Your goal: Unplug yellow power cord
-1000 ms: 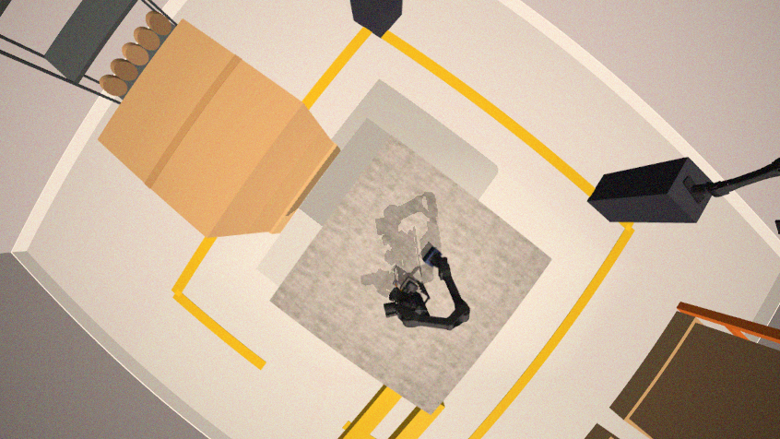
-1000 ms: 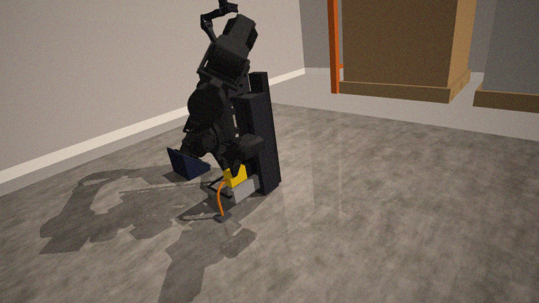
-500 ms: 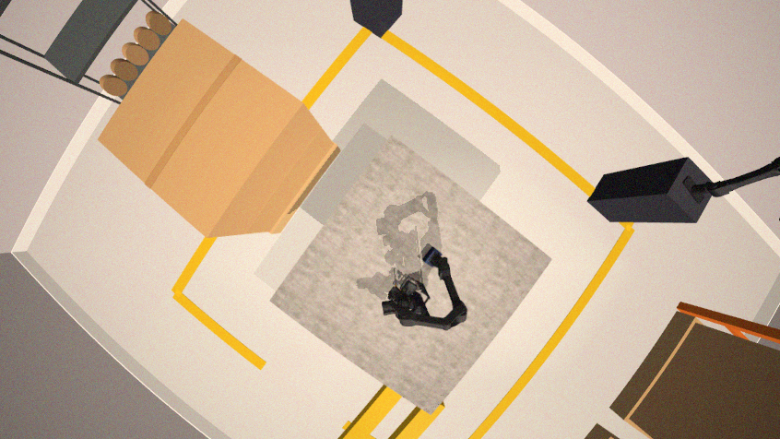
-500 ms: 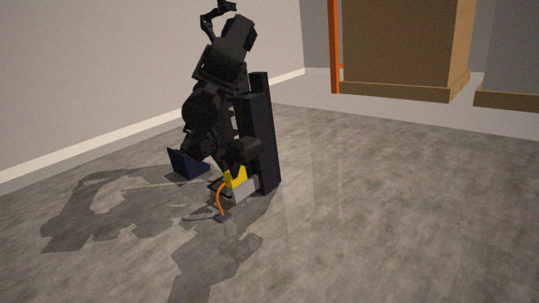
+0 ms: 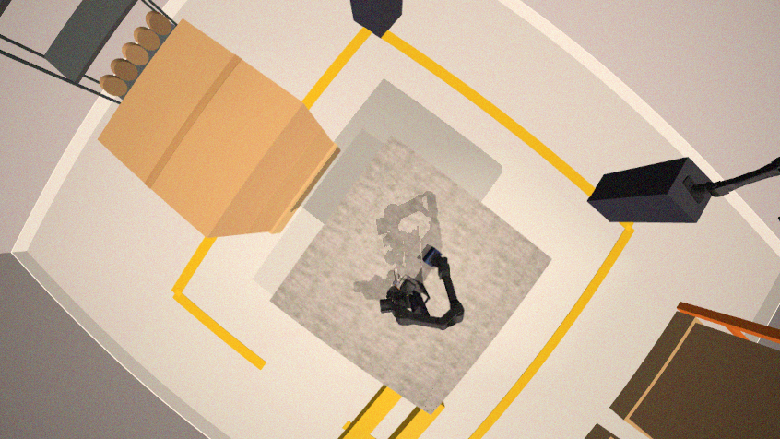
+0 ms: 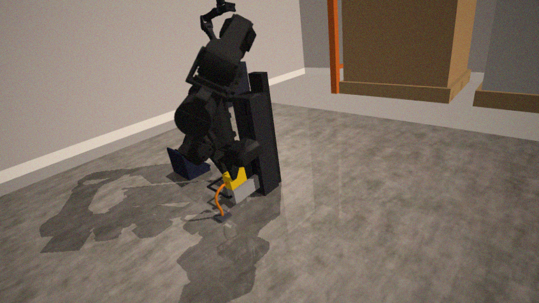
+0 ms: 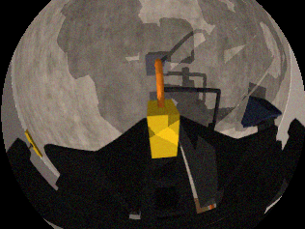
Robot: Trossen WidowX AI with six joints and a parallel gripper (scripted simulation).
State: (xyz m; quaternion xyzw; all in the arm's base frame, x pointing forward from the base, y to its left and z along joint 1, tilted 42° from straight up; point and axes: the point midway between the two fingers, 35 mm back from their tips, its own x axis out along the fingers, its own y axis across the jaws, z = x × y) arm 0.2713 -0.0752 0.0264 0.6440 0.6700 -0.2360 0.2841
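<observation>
Yellow plug (image 6: pixel 234 179) upright on grey strip (image 6: pixel 244 191) (gripped), orange cord (image 6: pixel 217 198) — curving floorward
</observation>
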